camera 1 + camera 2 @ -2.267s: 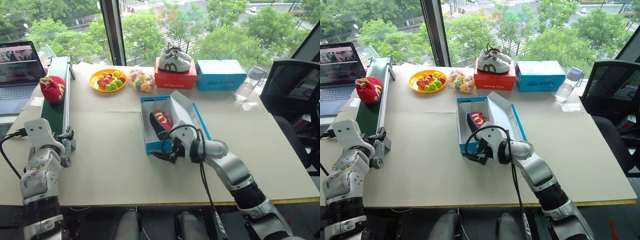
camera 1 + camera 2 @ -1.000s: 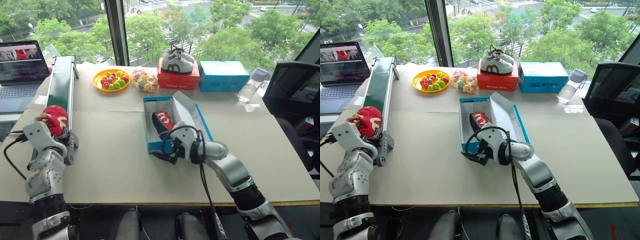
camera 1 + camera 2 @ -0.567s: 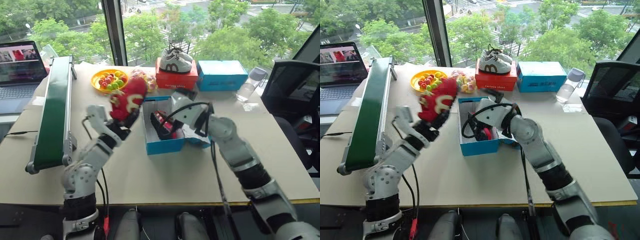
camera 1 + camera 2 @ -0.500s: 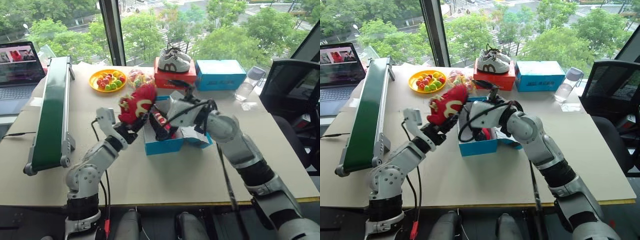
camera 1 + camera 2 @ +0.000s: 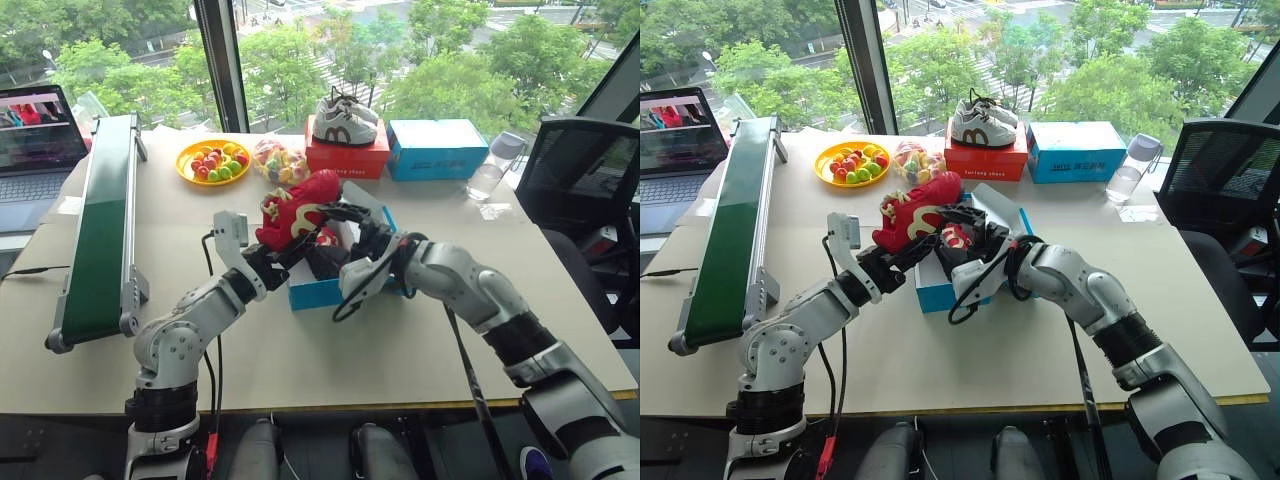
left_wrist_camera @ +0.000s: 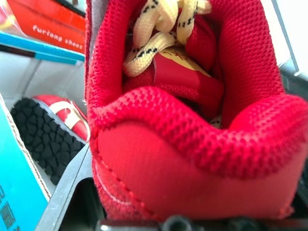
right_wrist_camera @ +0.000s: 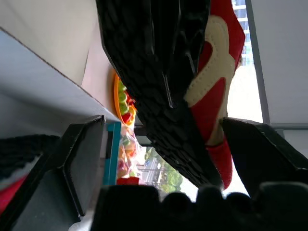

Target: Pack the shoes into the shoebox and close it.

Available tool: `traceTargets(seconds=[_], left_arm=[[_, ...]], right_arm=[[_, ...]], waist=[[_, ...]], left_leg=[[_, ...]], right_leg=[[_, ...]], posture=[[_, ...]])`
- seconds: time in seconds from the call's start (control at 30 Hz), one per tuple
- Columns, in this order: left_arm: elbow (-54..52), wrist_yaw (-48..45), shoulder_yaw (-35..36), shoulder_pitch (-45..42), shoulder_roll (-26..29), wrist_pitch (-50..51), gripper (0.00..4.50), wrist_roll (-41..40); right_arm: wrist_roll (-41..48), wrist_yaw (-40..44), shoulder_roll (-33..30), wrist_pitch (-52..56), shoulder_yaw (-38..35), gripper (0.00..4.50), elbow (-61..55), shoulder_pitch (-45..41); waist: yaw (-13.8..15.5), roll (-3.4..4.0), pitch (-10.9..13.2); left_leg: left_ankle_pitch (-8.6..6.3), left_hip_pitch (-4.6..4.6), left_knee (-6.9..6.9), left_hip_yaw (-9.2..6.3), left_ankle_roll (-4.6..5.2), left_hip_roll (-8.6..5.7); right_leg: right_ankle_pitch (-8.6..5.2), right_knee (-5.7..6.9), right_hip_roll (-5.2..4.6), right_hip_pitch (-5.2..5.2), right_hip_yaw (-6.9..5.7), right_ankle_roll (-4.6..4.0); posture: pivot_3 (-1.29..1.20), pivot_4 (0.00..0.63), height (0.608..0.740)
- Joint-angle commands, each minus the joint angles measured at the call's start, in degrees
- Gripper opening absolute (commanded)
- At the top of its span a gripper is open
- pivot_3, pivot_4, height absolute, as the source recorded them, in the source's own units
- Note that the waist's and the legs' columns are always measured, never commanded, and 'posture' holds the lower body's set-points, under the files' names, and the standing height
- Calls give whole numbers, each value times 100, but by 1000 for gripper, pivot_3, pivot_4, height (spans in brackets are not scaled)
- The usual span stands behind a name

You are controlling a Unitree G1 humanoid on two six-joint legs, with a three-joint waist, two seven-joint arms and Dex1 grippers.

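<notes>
One red shoe (image 5: 297, 208) with cream markings hangs over the open blue shoebox (image 5: 315, 292), heel toward my left gripper (image 5: 270, 255), which is shut on it. In the left wrist view the shoe's heel collar (image 6: 192, 144) is close up. The other red shoe (image 5: 955, 238) lies on its side in the box, its dark toothed sole (image 6: 43, 137) showing. My right gripper (image 5: 965, 228) is open at the box. The held shoe's sole (image 7: 163, 82) runs between its fingers (image 7: 82, 159) with a gap on each side. The lid flap (image 5: 368, 203) stands up on the right.
A green conveyor (image 5: 100, 220) runs along the left, with a laptop (image 5: 35, 130) beyond it. At the back stand a yellow fruit plate (image 5: 215, 160), a sweets bag (image 5: 275, 160), a red box (image 5: 345, 160) bearing white sneakers (image 5: 342, 122), another blue box (image 5: 438, 148) and a bottle (image 5: 487, 178).
My left gripper lifted the red shoe off the conveyor's near end and carried it right, over the shoebox. My right gripper rose from the box's front, rolled, and now straddles that shoe.
</notes>
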Motion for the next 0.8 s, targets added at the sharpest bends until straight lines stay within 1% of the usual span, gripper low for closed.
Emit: traceTargets(seconds=[0.03,0.07,0.17,0.27,0.33,0.4,0.67,0.8], left_arm=[[-338,-107,-42,-11,25,-18,2663,-135],[-344,-101,-42,-7,31,-33,2663,-121],[-320,-85,-44,-28,75,-140,2636,19],[-268,-37,-23,-51,78,-204,2636,115],[-257,-44,-20,-54,79,-213,2636,128],[-250,-61,-19,-63,75,-212,2636,141],[-269,-110,-89,-52,30,-219,2636,190],[-276,-154,-166,-33,75,-246,2636,351]], right_arm=[[-84,-367,-77,-76,-341,4500,193,-280],[-75,-358,-72,-121,-339,4500,201,-275],[88,-215,-22,-228,-317,3741,82,-152],[140,-134,47,-210,-354,2760,-66,-69],[156,-55,107,-191,-367,1979,-185,-8],[175,63,163,-159,-341,1379,-314,50],[260,381,387,-68,-356,1379,-556,259],[339,504,509,-23,-408,1379,-602,288]], waist=[[3,0,0],[6,0,0],[5,0,0],[5,0,0],[4,0,0],[5,0,0],[5,0,0],[5,0,0]], left_leg=[[0,0,0,0,0,0],[0,0,-1,0,0,0],[0,0,-5,0,0,-1],[0,0,-5,0,0,-1],[0,0,-4,1,0,-1],[0,1,-3,0,0,-1],[0,1,-3,0,0,-1],[0,1,-3,0,0,-1]], right_leg=[[0,-1,0,0,0,0],[0,-2,0,2,0,0],[-1,-4,-1,1,1,0],[-1,-4,0,2,1,0],[0,-2,-1,2,2,0],[0,-2,0,3,2,0],[0,-2,0,2,2,0],[0,-1,0,2,2,0]], posture=[[0,150,735],[0,150,735],[0,150,735],[0,150,735],[0,150,735],[0,150,735],[0,150,735],[0,150,735]])
